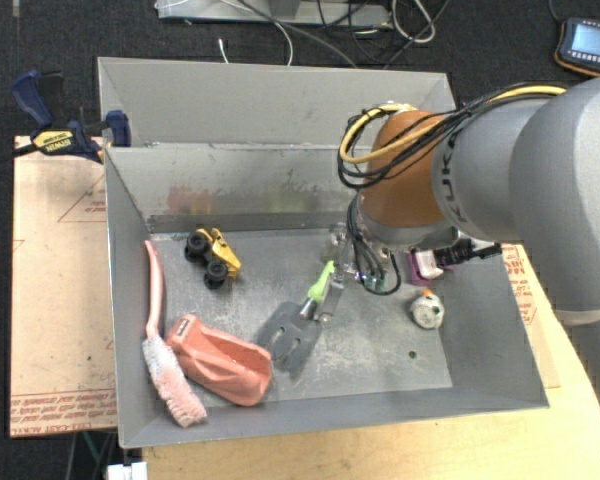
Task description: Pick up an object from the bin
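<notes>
Arm [540, 158]: a thick grey link comes in from the right and covers the right part of the bin.
Bin [230, 183]: grey metal with sloping walls and a flat floor, on which the small things lie well apart.
Orange cover [405, 173]: sits at the wrist over the right back part of the floor, with yellow and black cables looped around it.
Pink brush [158, 313]: long, with a thin handle along the left wall and its bristle head at the front left corner.
Pink soft pouch [222, 363]: lies at the front left and touches the brush head with its left side.
Gripper [293, 353]: hangs below the orange cover and points to the front left, low at the green-handled grey spatula in the middle of the bin. Its grey fingers [284, 340] are by the spatula's green handle, and the spatula's slotted head is just beside the right end of the pink soft pouch.
Nearest thing: the spatula with the green handle; the pink soft pouch is farther off, beyond the spatula's head.
Yellow toy truck [213, 256]: has black wheels and stands near the back wall, left of the middle, apart from the gripper.
Spatula's handle [323, 281]: slim, light green and tilted; whether it touches the gripper I cannot tell.
White round thing [427, 311]: lies on the right part of the floor, under the arm.
Purple piece [422, 265]: small, just behind the white round thing and partly hidden by the wrist.
</notes>
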### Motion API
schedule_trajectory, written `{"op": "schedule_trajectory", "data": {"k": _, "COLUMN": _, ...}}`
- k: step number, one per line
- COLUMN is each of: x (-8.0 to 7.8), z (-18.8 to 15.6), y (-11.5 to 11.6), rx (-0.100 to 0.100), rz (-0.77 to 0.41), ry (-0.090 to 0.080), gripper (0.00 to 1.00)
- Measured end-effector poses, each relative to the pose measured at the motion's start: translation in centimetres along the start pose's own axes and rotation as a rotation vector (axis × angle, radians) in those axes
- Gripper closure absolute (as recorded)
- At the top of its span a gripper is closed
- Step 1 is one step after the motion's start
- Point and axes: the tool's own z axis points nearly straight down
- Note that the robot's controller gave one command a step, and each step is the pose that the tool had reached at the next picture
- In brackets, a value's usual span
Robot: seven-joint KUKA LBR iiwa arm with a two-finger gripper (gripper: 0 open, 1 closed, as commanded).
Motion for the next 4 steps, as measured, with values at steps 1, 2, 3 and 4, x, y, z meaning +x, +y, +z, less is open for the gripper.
{"op": "schedule_trajectory", "data": {"k": 1, "x": 4.2, "z": 0.0, "y": -1.6, "rx": 0.003, "rz": -0.131, "ry": 0.009, "gripper": 0.00}}
{"op": "schedule_trajectory", "data": {"k": 2, "x": 8.3, "z": 0.0, "y": 0.9, "rx": -0.001, "rz": -0.232, "ry": -0.001, "gripper": 0.00}}
{"op": "schedule_trajectory", "data": {"k": 3, "x": 5.7, "z": -1.1, "y": -1.3, "rx": 0.006, "rz": -0.143, "ry": 0.008, "gripper": 1.00}}
{"op": "schedule_trajectory", "data": {"k": 4, "x": 5.7, "z": -1.1, "y": -1.3, "rx": 0.006, "rz": -0.144, "ry": 0.008, "gripper": 1.00}}
